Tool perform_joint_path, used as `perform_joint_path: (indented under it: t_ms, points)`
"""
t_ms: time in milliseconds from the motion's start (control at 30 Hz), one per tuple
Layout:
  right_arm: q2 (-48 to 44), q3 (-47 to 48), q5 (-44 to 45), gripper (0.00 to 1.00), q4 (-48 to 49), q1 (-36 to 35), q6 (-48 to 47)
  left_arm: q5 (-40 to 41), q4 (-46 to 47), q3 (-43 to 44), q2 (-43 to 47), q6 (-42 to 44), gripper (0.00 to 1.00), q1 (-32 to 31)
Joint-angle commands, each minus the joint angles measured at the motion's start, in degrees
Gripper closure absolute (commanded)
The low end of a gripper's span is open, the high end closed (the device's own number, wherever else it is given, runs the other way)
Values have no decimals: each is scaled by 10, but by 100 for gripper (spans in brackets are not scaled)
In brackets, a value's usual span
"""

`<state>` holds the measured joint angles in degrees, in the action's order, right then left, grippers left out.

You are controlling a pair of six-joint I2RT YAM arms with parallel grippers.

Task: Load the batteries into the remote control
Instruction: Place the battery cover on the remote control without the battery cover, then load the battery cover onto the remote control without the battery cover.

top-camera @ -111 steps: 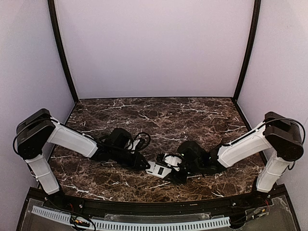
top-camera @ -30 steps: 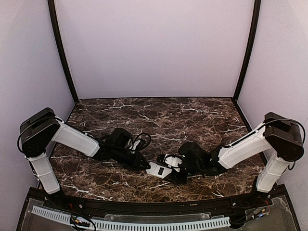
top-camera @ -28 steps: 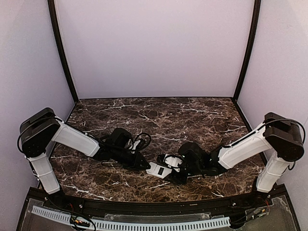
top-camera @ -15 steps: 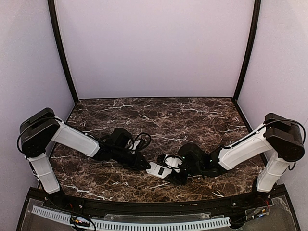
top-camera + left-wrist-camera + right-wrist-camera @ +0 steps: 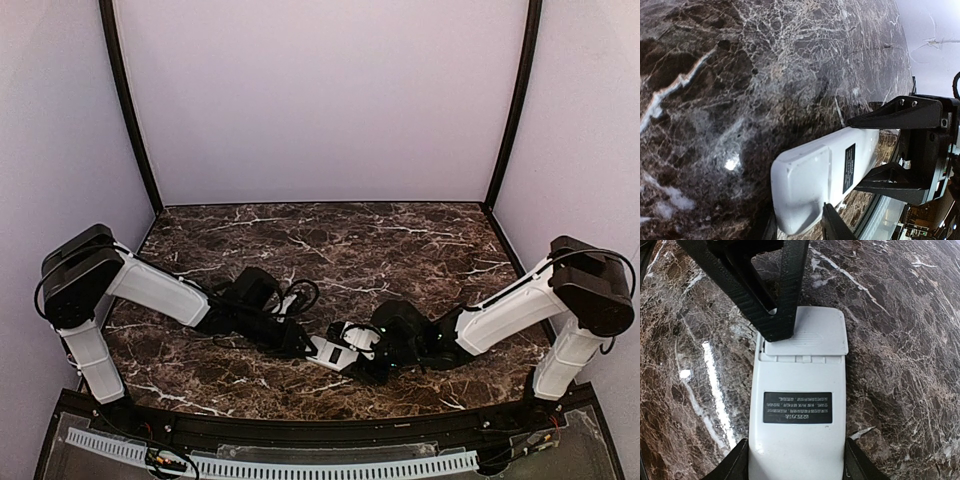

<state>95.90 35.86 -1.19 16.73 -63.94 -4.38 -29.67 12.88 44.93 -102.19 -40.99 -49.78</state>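
Right wrist view, nearest first: your right gripper (image 5: 796, 463) is clamped on the remote (image 5: 797, 450), one finger pressed to each long side at its near end. The frame's lower edge cuts off that end. The remote lies back-up, plain white, with a black label (image 5: 797, 407) across the middle whose print is too small to read. Past the label a seam with small tabs marks off the cover (image 5: 807, 332) at the far end. It sits slightly askew, its right corner jutting past the body's side. A black trussed finger (image 5: 775, 305) of your left gripper (image 5: 800, 227) touches the cover's left corner. That gripper's other finger is not visible here.

From the left wrist, the cover end sits between that gripper's two fingertips, which are cropped at the bottom edge. You cannot tell whether they are squeezing it or only flanking it. Farther along, the right gripper's black fingers straddle the opposite end.

From the top view, the remote is a small white patch between the two grippers, at the middle of the marble table (image 5: 330, 240) toward its near edge. You cannot tell whether it rests on the table or is held just off it. The button face is hidden underneath.
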Motion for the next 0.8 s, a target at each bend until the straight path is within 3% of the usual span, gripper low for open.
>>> perform_joint_path:
  t_ms: [0, 767]
  points:
    - [-7, -10, 25, 98, 7, -1, -2, -4, -68, 4, -8, 15, 68, -11]
    - [-13, -15, -17, 100, 7, -1, -13, -14, -72, 26, -20, 51, 58, 16]
